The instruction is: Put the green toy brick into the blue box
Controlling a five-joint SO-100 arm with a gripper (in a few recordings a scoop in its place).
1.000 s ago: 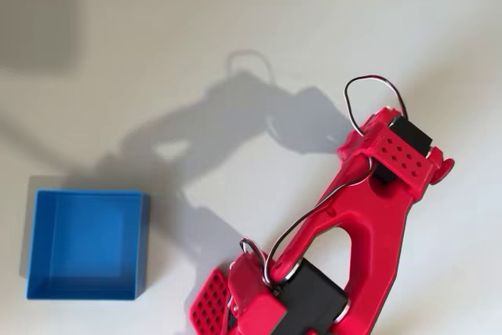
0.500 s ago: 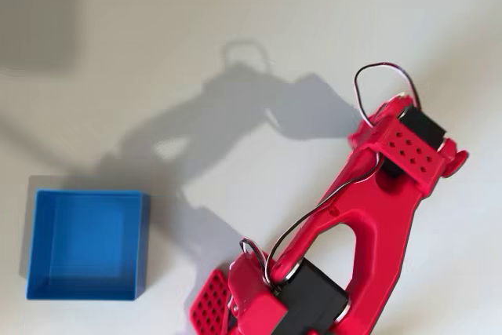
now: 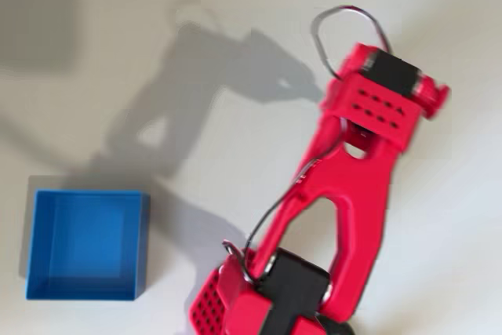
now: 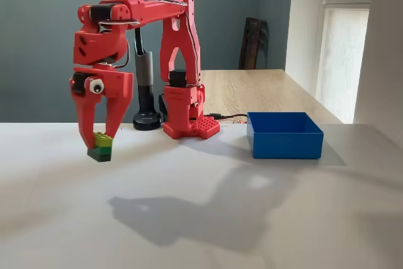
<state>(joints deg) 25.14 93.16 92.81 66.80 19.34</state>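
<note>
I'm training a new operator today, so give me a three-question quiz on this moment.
1. True or false: the green toy brick is lying inside the blue box.
2. In the fixed view, the gripper holds the brick: A) on the table, B) lifted above the table, C) over the box.
3. Fill in: in the fixed view, the box sits to the ____ of the red arm's base.

Key: 1 false; 2 B; 3 right.
</note>
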